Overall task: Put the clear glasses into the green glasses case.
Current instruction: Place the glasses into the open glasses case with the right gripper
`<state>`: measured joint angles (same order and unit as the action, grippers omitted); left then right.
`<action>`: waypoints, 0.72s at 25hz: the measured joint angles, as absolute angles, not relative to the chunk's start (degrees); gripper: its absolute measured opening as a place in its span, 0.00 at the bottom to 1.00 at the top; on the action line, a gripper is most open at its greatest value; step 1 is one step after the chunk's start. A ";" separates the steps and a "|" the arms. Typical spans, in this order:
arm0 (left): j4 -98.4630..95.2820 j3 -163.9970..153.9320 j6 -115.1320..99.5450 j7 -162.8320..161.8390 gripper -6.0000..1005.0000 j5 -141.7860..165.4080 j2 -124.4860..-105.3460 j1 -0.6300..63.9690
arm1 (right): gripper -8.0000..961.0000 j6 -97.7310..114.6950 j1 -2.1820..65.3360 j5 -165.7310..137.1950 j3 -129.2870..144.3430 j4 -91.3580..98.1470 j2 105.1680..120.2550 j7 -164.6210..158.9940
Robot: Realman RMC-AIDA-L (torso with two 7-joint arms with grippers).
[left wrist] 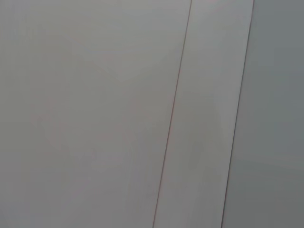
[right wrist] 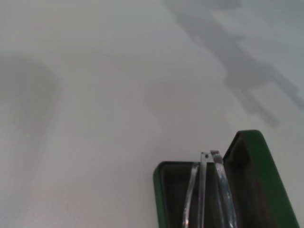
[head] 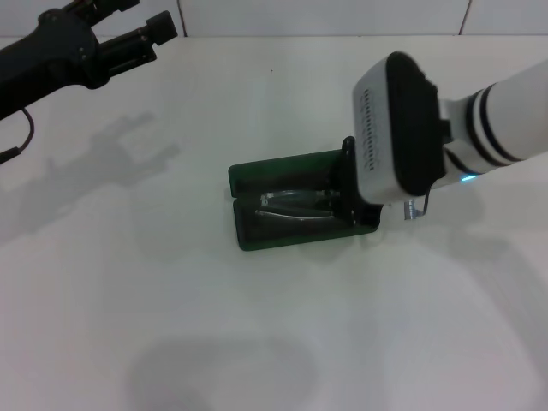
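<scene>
The green glasses case (head: 282, 171) lies open in the middle of the white table, lid raised toward the back. The clear glasses (head: 291, 205) are held folded just over its tray by my right gripper, and the right wrist view shows the same clear glasses (right wrist: 209, 190) over the green glasses case (right wrist: 263, 175). My right gripper (head: 347, 193) is down at the case's right end, right at the glasses; the white wrist housing covers most of it. My left gripper (head: 137, 21) is held high at the back left, far from the case, open and empty.
The white table (head: 171, 325) spreads all around the case. A wall with thin seams (head: 467, 17) runs along the table's back edge. The left wrist view shows only pale panels (left wrist: 95, 114).
</scene>
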<state>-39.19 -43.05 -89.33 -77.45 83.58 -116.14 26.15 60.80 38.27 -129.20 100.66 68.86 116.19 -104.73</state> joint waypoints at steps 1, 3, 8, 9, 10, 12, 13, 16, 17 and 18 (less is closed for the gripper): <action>-39.20 -43.05 -89.27 -77.44 0.87 83.58 -116.22 26.14 | 0.24 59.23 38.23 -130.31 101.98 68.85 116.19 -105.58; -39.19 -43.14 -89.06 -77.43 0.87 83.59 -116.38 26.14 | 0.24 56.66 38.19 -131.95 103.94 68.71 116.19 -106.72; -39.14 -43.33 -88.76 -77.20 0.87 83.64 -116.59 26.21 | 0.25 50.84 37.39 -135.30 108.24 68.52 116.19 -108.33; -38.97 -43.33 -88.74 -76.96 0.87 83.66 -116.62 26.21 | 0.25 49.98 37.11 -135.63 108.63 68.60 116.19 -108.39; -38.75 -43.33 -88.73 -76.71 0.87 83.67 -116.64 26.21 | 0.25 49.42 36.93 -135.79 108.80 68.71 116.18 -108.44; -37.89 -43.31 -88.67 -76.10 0.87 83.67 -116.69 26.40 | 0.25 49.15 36.84 -135.95 109.00 68.83 116.18 -108.46; -37.54 -43.30 -88.66 -75.89 0.87 83.67 -116.69 26.53 | 0.25 49.22 36.86 -136.01 109.05 68.84 116.18 -108.47; -36.78 -43.28 -88.32 -75.26 0.87 83.67 -116.69 26.86 | 0.26 49.42 36.93 -136.07 109.29 68.87 116.18 -108.47; -36.75 -43.31 -88.16 -75.10 0.87 83.67 -116.69 26.90 | 0.26 49.47 37.03 -136.08 109.64 68.97 116.18 -108.48; -36.75 -43.34 -88.03 -74.95 0.87 83.68 -116.71 26.92 | 0.26 49.50 37.04 -136.08 109.72 69.00 116.18 -108.49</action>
<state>-36.75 -43.34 -88.03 -74.95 83.68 -116.71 26.92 49.50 37.04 -136.08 109.72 69.00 116.18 -108.49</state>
